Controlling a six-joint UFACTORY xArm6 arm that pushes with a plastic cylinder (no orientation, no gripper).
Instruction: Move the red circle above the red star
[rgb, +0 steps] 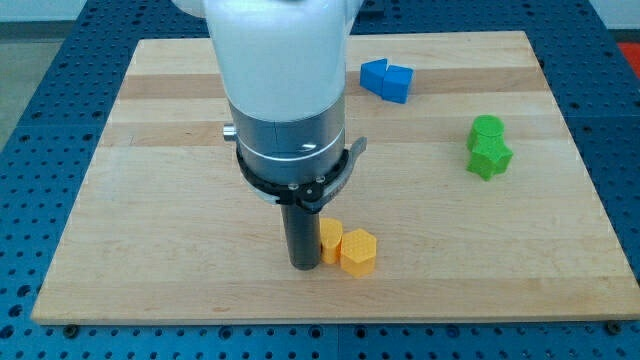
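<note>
No red circle or red star showed anywhere on the wooden board (150, 200), so their look, heading and long axis could not be told (the arm (280, 80) may have hidden them). My tip (304, 266), a bare rod holding nothing, touched the yellow blocks (348, 246) from the view's left.

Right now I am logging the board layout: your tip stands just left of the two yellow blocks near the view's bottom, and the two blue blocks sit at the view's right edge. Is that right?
Not quite. The camera view shows the two blue blocks near the view's top, right of centre; the two green blocks sit towards the right edge. My tip does stand just left of the two yellow blocks.
</note>
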